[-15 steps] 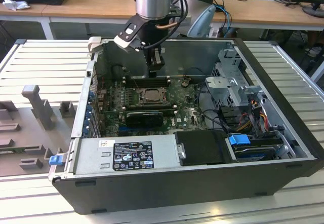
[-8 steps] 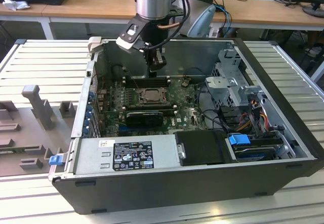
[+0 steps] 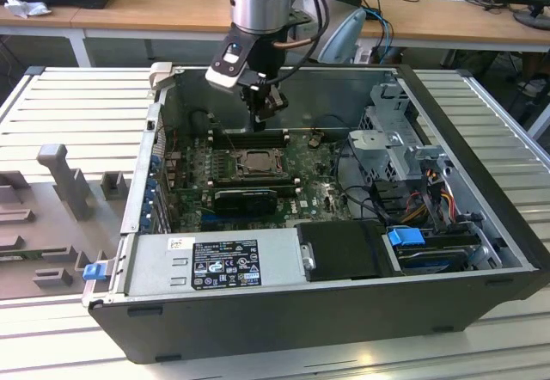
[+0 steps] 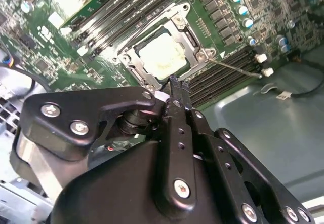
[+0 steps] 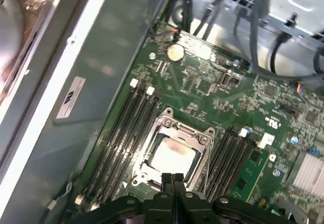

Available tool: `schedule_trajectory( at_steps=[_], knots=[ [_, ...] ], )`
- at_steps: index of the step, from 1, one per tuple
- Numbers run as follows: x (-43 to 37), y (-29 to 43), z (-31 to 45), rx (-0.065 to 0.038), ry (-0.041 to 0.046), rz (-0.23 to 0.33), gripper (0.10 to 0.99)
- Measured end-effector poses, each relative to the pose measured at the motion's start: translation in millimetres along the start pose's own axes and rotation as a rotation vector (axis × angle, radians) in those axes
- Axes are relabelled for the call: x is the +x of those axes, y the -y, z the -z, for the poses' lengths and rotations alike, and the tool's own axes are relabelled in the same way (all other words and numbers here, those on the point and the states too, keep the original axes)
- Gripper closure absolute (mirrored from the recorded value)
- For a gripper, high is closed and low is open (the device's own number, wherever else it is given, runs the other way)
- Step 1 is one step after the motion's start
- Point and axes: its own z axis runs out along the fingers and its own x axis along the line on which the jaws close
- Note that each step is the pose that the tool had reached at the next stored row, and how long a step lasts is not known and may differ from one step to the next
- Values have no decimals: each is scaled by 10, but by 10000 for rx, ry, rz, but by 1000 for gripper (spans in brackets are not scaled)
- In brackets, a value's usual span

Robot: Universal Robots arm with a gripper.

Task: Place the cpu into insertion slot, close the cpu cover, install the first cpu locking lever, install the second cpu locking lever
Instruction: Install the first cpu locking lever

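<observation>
Hanging close above the socket's edge, the gripper [image 5: 172, 177] is seen with its fingers pressed together and nothing held between them. The cpu [image 5: 172, 155] is seated in the insertion slot [image 3: 256, 163], and the cpu cover [image 4: 185, 24] is laid flat around it, between the memory slots [image 5: 121, 127].

The cpu [image 5: 172, 155] has a dull silver-grey metal top, faintly smeared. The cover [image 5: 201, 153] is bright bare metal. The gripper [image 5: 172, 177] looks like matt black metal, perhaps plastic. The board [image 5: 202, 89] is glossy green.
</observation>
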Motion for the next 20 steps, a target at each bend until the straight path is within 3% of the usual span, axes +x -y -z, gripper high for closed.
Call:
schedule_trajectory(
  at_steps=[14,20],
  knots=[
    [0,0,0,26,-72,2333,980],
    [0,0,0,33,-92,2986,980]
  ],
)
